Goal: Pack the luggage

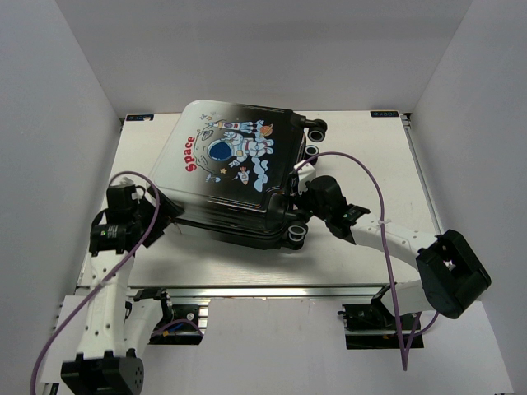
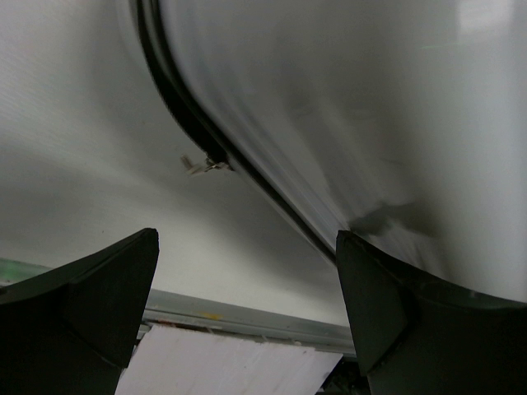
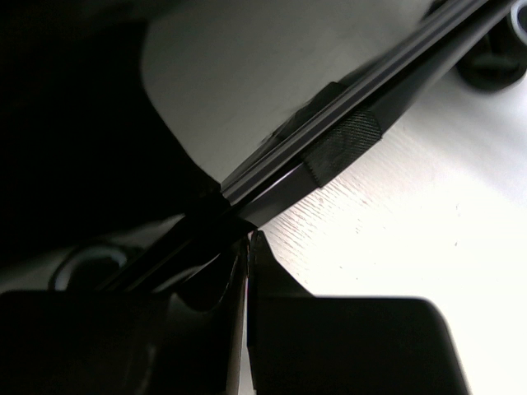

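Note:
The luggage [image 1: 235,164] lies flat on the table, astronaut print and red "Space" word facing up, its upper shell resting on the lower one. My left gripper [image 1: 169,210] is open at its near left corner. In the left wrist view the white shell [image 2: 346,107] is against the right finger [image 2: 379,304], and a small metal zipper pull [image 2: 206,164] hangs at the seam. My right gripper [image 1: 303,206] is shut at the luggage's near right edge. In the right wrist view its tips [image 3: 249,243] touch the dark seam [image 3: 329,144]; nothing shows between them.
Black wheels [image 1: 316,129] stick out at the luggage's far right, and one shows in the right wrist view [image 3: 494,62]. White walls enclose the table [image 1: 370,164] on three sides. A metal rail [image 1: 272,290] runs along the near edge. Purple cables trail from both arms.

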Robot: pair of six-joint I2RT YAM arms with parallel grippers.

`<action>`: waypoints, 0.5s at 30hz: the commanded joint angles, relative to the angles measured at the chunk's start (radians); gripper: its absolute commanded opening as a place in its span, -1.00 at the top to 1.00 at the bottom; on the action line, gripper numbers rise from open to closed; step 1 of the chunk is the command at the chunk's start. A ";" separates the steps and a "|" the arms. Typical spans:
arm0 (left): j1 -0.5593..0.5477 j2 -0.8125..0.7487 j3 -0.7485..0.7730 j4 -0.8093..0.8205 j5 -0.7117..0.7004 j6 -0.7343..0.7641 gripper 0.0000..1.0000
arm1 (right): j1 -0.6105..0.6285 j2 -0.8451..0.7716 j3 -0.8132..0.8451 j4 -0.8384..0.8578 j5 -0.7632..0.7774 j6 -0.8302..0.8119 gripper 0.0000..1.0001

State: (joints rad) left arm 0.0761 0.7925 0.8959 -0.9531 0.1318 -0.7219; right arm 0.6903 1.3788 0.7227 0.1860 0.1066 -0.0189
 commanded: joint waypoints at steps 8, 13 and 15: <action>-0.001 0.294 -0.111 0.463 0.020 -0.059 -0.96 | 0.118 -0.073 -0.054 0.110 -0.082 -0.090 1.00; -0.001 0.578 0.058 0.672 0.045 -0.011 -0.96 | 0.152 -0.037 -0.059 0.136 -0.061 -0.041 1.00; -0.001 0.722 0.150 0.662 0.057 0.039 -0.96 | 0.156 -0.014 -0.036 0.144 -0.027 -0.029 1.00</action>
State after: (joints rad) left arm 0.0925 1.3308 0.9470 -0.5560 0.1917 -0.7109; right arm 0.8150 1.3514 0.6628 0.2745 0.1005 -0.0731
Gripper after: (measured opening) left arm 0.979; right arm 0.012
